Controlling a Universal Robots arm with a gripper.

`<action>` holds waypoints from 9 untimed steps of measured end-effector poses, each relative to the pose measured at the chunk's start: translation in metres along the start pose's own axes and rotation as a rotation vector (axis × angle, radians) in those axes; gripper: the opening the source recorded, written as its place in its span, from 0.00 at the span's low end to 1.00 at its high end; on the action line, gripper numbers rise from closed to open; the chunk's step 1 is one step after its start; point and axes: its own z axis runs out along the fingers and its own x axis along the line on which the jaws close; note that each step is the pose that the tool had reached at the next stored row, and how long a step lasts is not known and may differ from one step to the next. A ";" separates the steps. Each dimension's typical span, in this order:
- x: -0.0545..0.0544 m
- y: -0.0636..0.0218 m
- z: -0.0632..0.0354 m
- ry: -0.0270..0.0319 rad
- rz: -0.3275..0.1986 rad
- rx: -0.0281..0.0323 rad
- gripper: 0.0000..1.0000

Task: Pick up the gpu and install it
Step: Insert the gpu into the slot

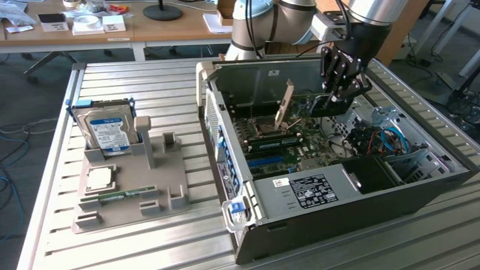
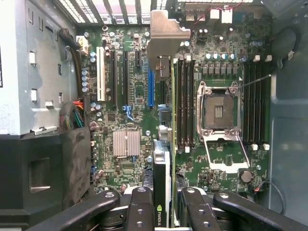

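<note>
gpu (image 1: 286, 106) (image 2: 162, 161) is in the claw (image 1: 334, 102) (image 2: 163, 208), upper right of centre in the exterior view, inside the open pc case (image 1: 360, 225). The claw is part-closed and clamped on the card's far end, with fingers (image 2: 139, 204) on both flat faces. The jaws are not wide and not fully together.

The card stands on edge over the motherboard (image 1: 300, 149) (image 2: 125, 110), running from the claw toward the exterior view's left. The bracket end is the far end from the claw, by the case's rear wall. Can't tell if its edge is down in a slot.

Look: thin dark board with a green edge and a pale beige metal bracket strip across one end. The wrist view shows it edge-on, with a green logo between the fingers.

Outside the case, at the exterior view's left, a grey holder (image 1: 161, 174) sits on the slatted metal surface (image 1: 150, 247). It holds a hard drive (image 1: 109, 132) standing upright and a green memory stick (image 1: 120, 196) lying flat.
</note>
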 end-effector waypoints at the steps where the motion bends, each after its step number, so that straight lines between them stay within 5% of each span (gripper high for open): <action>1: 0.000 0.0012 0.0000 -0.0001 0.000 0.0000 0.27; 9: 0.000 0.0087 0.0001 -0.0001 0.000 0.0000 0.27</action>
